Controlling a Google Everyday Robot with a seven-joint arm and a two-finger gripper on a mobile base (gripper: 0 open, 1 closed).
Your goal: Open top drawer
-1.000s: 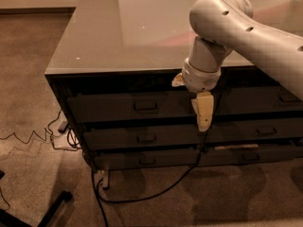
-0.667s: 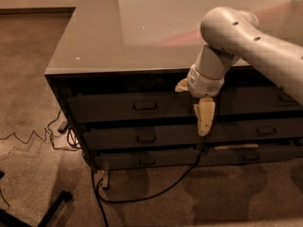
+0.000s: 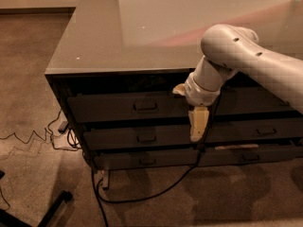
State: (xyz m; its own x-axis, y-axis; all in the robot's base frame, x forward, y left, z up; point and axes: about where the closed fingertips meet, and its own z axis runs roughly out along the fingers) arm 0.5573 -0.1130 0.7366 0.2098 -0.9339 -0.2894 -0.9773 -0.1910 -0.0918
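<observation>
The tool (image 3: 198, 126) hangs pointing down before the bench (image 3: 142, 41), over the seam between the two drawer stacks; it is apart. The top drawer (image 3: 109, 109) looks shut. Its pull (image 3: 145, 106) is near the tool, off toward the bench's corner, so I'd guess this downward pose readies a sideways reach to hook it.

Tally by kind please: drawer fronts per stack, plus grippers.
Left-stack drawer fronts: 3, including the top drawer
Right-stack drawer fronts: 3, the uppermost partly behind the arm
Gripper: 1, hanging in front of the seam between the stacks, at middle-row height
Total: 7
</observation>
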